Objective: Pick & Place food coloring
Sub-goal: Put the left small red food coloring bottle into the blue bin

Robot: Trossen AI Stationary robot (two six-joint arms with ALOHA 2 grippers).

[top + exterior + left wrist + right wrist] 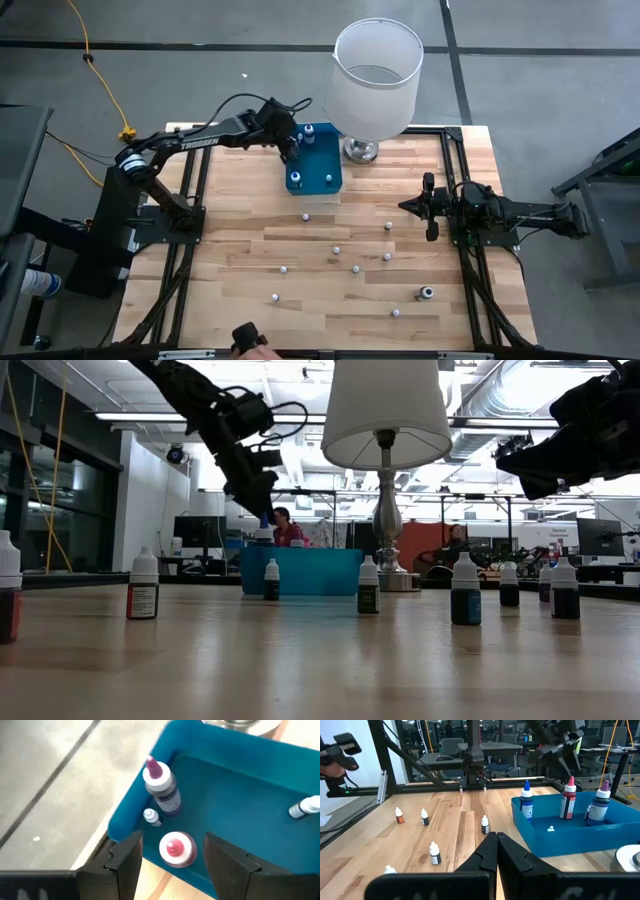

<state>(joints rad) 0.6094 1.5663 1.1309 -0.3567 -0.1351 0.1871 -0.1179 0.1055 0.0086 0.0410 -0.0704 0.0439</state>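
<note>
The blue bin [314,170] sits on the worktop [240,250] just beside the lamp [372,85], and the left hand [291,143] hangs over the bin's corner farthest from the lamp. Its fingers [125,862] stand apart with nothing between them — the left wrist view shows a red-tipped bottle [176,850] upright in the bin directly below the gap, free of both fingers. That view also shows the rest of the corner: a purple-tipped bottle [161,787] leaning by the bin's wall, a very small white-capped bottle [151,816] beside it, and another bottle [305,807] standing upright across the bin.

From the right wrist view three tall bottles stand in the bin — blue [527,800], red [567,798] and purple — with the left hand above them. The right hand [428,206] hovers well apart from the bin, past the lamp, fingers pressed together and holding nothing.

The food coloring bottles [335,250] lie scattered over the worktop away from the bin; the high view gives only white dots, while the low view shows them upright with white caps and dark bodies [144,588].
</note>
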